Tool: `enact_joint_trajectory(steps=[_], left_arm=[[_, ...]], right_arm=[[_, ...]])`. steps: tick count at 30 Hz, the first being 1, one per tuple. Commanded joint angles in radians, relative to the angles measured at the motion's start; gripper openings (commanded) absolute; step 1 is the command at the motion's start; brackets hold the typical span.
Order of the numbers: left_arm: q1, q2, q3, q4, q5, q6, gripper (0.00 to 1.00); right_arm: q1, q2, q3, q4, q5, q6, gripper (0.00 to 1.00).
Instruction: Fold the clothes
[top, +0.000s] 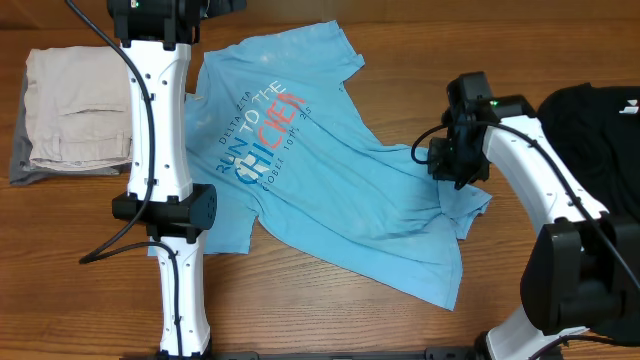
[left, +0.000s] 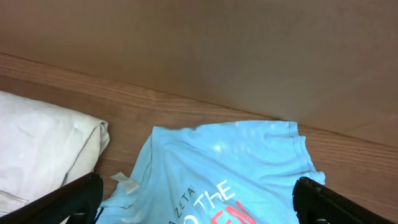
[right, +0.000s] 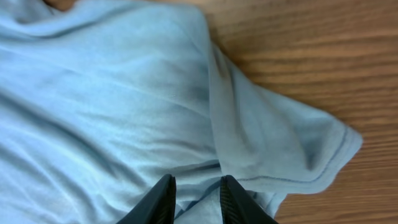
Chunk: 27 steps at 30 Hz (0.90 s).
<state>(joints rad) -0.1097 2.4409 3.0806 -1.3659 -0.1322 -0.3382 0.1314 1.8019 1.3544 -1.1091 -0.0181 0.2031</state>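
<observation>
While the right gripper (right: 196, 190) stands low over the cloth, its two dark fingers (right: 166, 198) sit only a little apart, with light blue fabric showing in the gap. Whether they pinch that fabric or merely straddle it cannot be told.

Just beyond the fingertips lies a corner of the bottom hem, doubled over and bunched. It belongs to the T-shirt (top: 330, 190), which lies face up and askew on the table (top: 400, 60), loosely spread and not yet folded.

Positions taken from the chest lettering (top: 262, 135):
- Right gripper and bunched hem corner: well off to one side, toward a black garment (top: 590, 120).
- Left gripper (left: 199, 186): jaws spread wide, holding nothing, hovering past the collar end.
- Folded beige pile (top: 75, 110): on the opposite side, near the collar.

Assessment: the step in hand looks like flattening this hem corner before any fold.

Recommended:
- Take the hem edge itself, not the thick doubled ridge.
- Draw it away from the lettering, low to the table, until the creases between flatten.
- Go gently, since the idle left gripper pins nothing and a hard pull would likely drag the whole shirt.
</observation>
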Motion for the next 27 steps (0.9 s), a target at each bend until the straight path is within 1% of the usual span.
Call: enact_joint_trajectory(steps=[1,2,4,7,11,13,24,27], left_arm=[[-0.002,0.008,-0.003,0.001,-0.005,-0.01,1.0],[-0.002,0.008,-0.003,0.001,-0.005,-0.01,1.0],[-0.002,0.008,-0.003,0.001,-0.005,-0.01,1.0],[-0.002,0.008,-0.003,0.001,-0.005,-0.01,1.0],[-0.002,0.008,-0.003,0.001,-0.005,-0.01,1.0],[-0.002,0.008,-0.003,0.001,-0.005,-0.01,1.0],[-0.002,0.008,-0.003,0.001,-0.005,-0.01,1.0],[-0.002,0.008,-0.003,0.001,-0.005,-0.01,1.0]], right_arm=[[-0.003,-0.004,-0.069,0.029,0.024,0.047,0.3],[-0.003,-0.004,-0.094,0.053,0.024,0.059,0.32],[-0.003,-0.004,-0.138,0.1,0.024,0.06,0.33],[-0.003,-0.004,-0.181,0.156,0.026,0.06,0.37],[-0.003,-0.004,-0.185,0.163,0.101,0.06,0.46],[-0.003,-0.004,-0.185,0.162,0.132,0.06,0.49],[0.0,-0.004,-0.219,0.202,0.076,0.061,0.47],[0.0,-0.004,-0.243,0.224,0.076,0.061,0.44]])
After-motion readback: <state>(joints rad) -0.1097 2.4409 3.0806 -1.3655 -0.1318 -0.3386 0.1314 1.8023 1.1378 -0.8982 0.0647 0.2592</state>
